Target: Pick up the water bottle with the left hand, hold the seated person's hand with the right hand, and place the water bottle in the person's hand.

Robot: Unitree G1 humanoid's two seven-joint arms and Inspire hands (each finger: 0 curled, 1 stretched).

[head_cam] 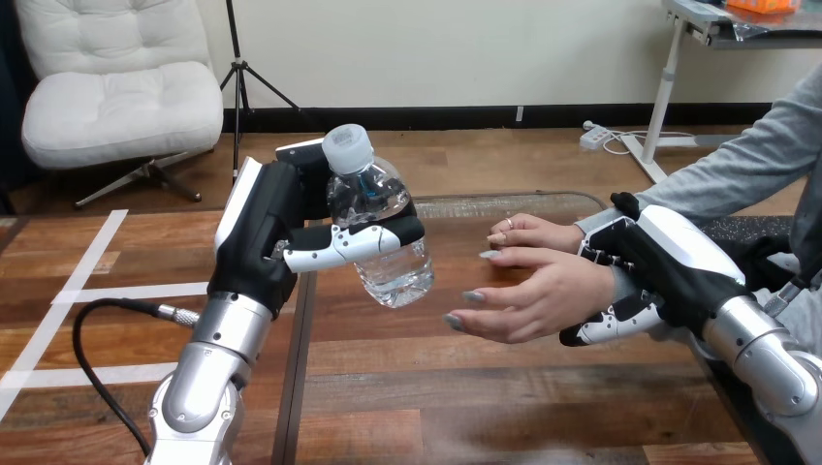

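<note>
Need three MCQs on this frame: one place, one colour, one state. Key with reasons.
1. The water bottle is in: A the right hand; B the left hand; C the person's hand.
2. Its cap is: A red; B white; C blue.
3. The right hand is: A open, touching nothing; B shut, empty; C curled round the person's wrist.
Key: 1 B, the left hand's fingers wrap the bottle; 2 B, the cap shows white; 3 C, parts of the hand lie over and under the wrist.

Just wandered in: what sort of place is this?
Probably a robot test setup: the left hand grips a water bottle above a wooden table, and the right hand clasps a person's wrist.
</note>
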